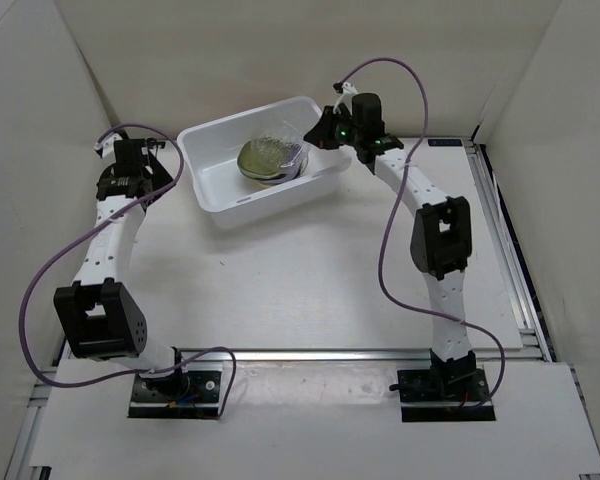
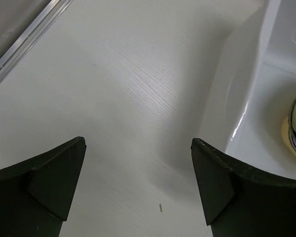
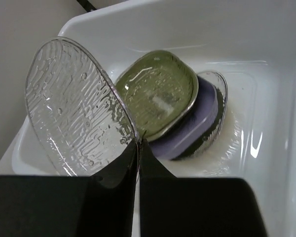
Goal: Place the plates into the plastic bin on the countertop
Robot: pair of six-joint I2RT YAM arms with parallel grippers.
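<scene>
The white plastic bin (image 1: 220, 200) stands at the back of the countertop (image 1: 310, 290). Inside it lies a stack of plates: a green glass plate (image 3: 158, 94) on a purple plate (image 3: 197, 123) on a clear one. My right gripper (image 3: 139, 140) is shut on the rim of a clear textured plate (image 3: 74, 108), holding it on edge above the stack, inside the bin (image 3: 276, 98). In the top view that plate (image 1: 285, 150) hovers over the stack (image 1: 265, 160) beside the right gripper (image 1: 325, 130). My left gripper (image 2: 138, 148) is open and empty, left of the bin wall (image 2: 237, 89).
White panels wall in the countertop on the left, back and right. A metal rail (image 1: 330, 353) runs along the front edge, another down the right side (image 1: 505, 250). The left arm's purple cable (image 1: 40, 290) loops over the left of the table.
</scene>
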